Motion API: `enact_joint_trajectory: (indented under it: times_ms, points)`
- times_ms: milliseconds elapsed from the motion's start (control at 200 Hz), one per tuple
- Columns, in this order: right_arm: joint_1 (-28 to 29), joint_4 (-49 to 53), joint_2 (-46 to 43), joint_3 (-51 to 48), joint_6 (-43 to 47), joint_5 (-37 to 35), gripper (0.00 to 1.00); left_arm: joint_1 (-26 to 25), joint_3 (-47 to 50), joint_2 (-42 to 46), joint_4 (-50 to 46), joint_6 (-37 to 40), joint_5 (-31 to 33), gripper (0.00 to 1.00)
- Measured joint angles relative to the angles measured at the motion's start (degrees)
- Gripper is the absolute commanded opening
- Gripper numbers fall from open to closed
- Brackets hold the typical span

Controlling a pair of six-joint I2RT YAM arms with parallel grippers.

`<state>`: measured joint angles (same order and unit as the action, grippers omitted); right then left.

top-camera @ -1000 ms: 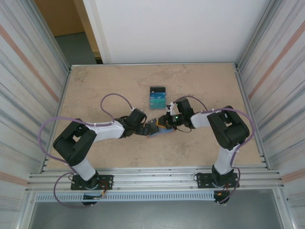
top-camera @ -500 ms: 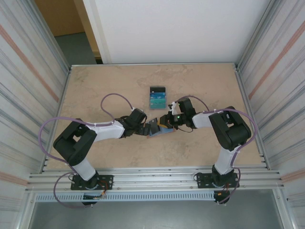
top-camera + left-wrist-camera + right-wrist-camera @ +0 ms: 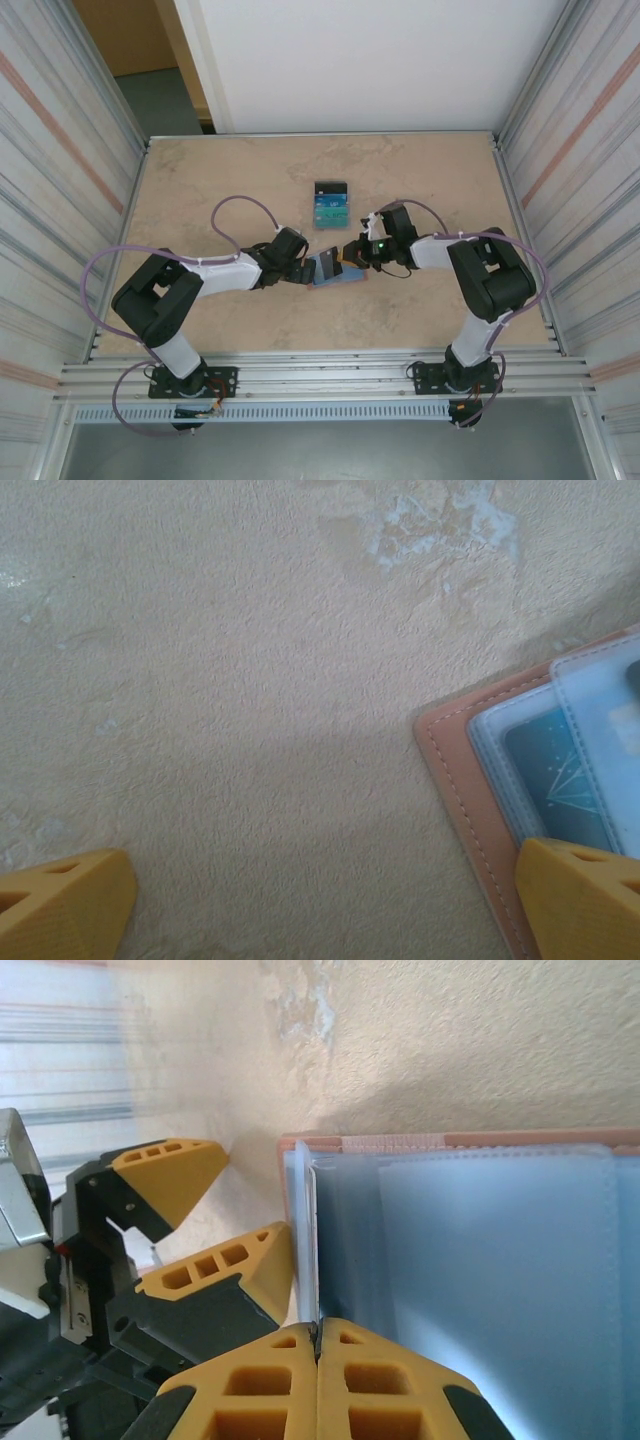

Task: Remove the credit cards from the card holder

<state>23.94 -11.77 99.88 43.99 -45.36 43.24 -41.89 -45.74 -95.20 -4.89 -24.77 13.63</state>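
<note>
Lying open near the middle of the table (image 3: 220,180): the card holder (image 3: 335,270), pale blue pockets up, with a teal card (image 3: 555,780) tucked in one pocket. Stacked just beyond, toward the far edge: loose credit cards (image 3: 331,205). Pinching a thin pale leaf at the holder's edge: the right gripper (image 3: 318,1335), fingers pressed together. Spread wide beside the holder's leather corner: the left gripper (image 3: 320,900).

1 card holder (image 3: 333,268), abt 3 loose cards (image 3: 331,204), 2 end effectors (image 3: 320,915) (image 3: 318,1345)
</note>
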Motion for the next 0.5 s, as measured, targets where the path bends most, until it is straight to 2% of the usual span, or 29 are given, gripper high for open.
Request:
enact_joint_trajectory:
  times_ms: [496]
  points:
    - [-2.3,9.9,-5.6,0.0,7.0,-5.2,0.02,0.0,0.0,3.1,-3.7,0.0,0.0,0.99]
